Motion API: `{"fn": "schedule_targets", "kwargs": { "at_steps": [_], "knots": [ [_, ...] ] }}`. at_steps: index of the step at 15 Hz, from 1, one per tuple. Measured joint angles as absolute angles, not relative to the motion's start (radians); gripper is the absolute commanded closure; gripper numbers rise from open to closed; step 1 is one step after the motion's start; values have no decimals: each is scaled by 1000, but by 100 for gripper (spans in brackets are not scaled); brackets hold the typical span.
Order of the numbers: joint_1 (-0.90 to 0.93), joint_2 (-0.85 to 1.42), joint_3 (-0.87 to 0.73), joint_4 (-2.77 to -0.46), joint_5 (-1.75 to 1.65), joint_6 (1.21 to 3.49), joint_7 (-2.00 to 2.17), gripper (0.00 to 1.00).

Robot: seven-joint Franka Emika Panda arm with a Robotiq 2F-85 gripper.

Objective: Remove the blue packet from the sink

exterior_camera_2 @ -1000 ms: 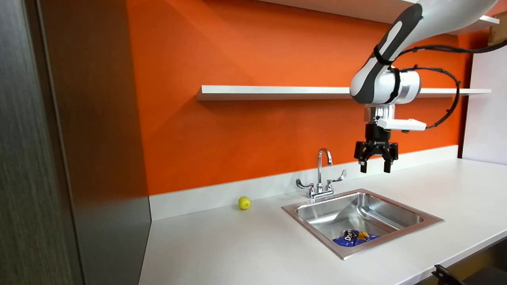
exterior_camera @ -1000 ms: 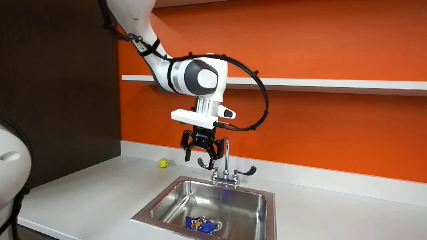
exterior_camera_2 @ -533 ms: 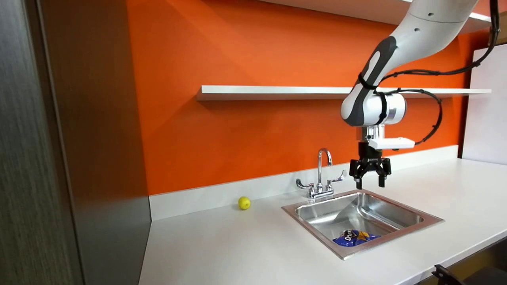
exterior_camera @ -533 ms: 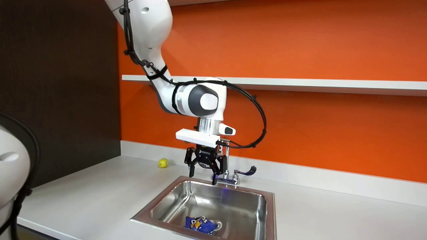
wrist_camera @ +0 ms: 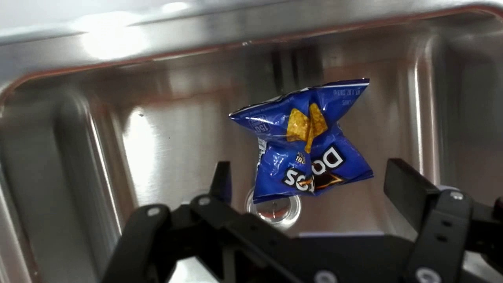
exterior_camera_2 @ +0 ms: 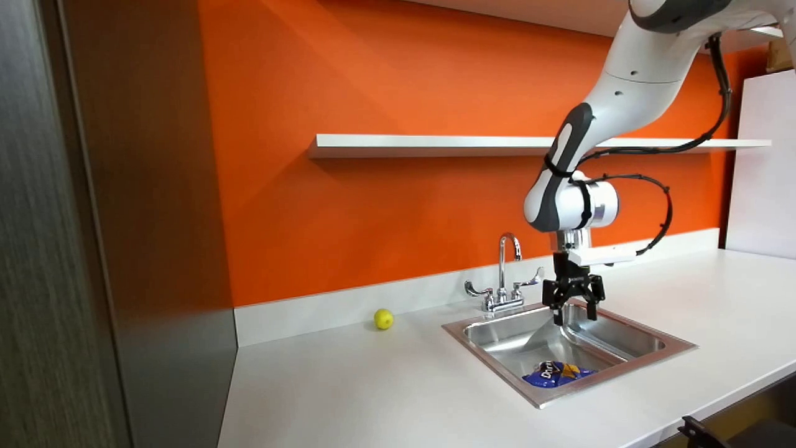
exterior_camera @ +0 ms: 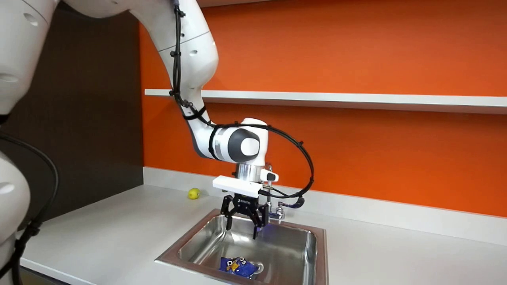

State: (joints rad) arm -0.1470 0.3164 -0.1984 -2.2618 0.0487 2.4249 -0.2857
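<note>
Before an orange wall (exterior_camera: 376, 166) and over a white worktop (exterior_camera_2: 373, 392), reaches down with a white arm (exterior_camera: 194, 67) above a metal sink (exterior_camera: 192, 234) with a tap (exterior_camera_2: 502, 280) at the back edge. Holds the black pincer (exterior_camera: 242, 232) spread over the sink, higher than the blue packet (wrist_camera: 302, 145) and apart from it. Has that packet lying creased on the sink floor, overlapping the drain (wrist_camera: 277, 208) in the wrist view, and a yellow fruit (exterior_camera_2: 384, 319) on the worktop, apart from the sink.

1 blue packet (exterior_camera_2: 556, 374) lies in the sink (exterior_camera_2: 614, 372) below the tool (exterior_camera_2: 575, 318).
</note>
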Motion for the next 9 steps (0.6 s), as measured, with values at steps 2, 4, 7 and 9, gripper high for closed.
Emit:
{"fn": "schedule_targets", "kwargs": {
  "at_steps": [2, 4, 7, 9],
  "knots": [
    [-151, 357, -185, -2238, 48, 2428, -286, 0],
    [-153, 391, -174, -2218, 47, 2428, -286, 0],
    [-155, 435, -161, -2196, 45, 2428, -286, 0],
    [-155, 458, -156, -2186, 43, 2428, -286, 0]
  ]
}}
